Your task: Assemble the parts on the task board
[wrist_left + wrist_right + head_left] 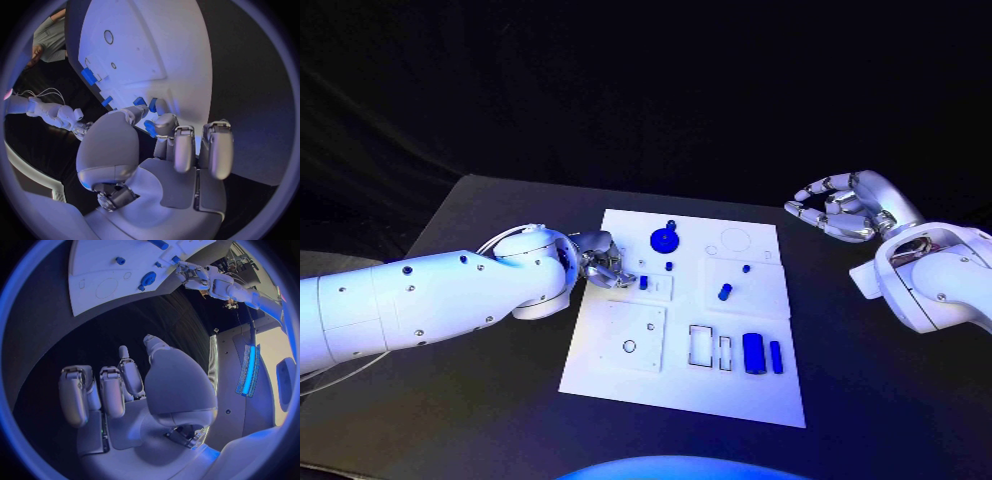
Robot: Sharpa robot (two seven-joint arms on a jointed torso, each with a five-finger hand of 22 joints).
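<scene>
Table point(488, 210), black under the white task board point(733, 390): left hand point(602, 262) pinches a blue part point(150, 128), right hand point(841, 205) curled, empty.

The left arm point(430, 300) reaches in low from the left side, its forearm angled toward the middle of the scene. The left hand point(603, 262) is at the end of it, turned downward, with its fingers point(181, 150) curled in; in the left wrist view the thumb and a finger close together around a small blue piece point(150, 127). The right arm point(935, 280) comes in from the right side and bends upward at the wrist. The right hand point(848, 207) is raised above the counter, palm turned inward toward the middle, its fingers point(103, 390) curved but apart, gripping nothing.
</scene>
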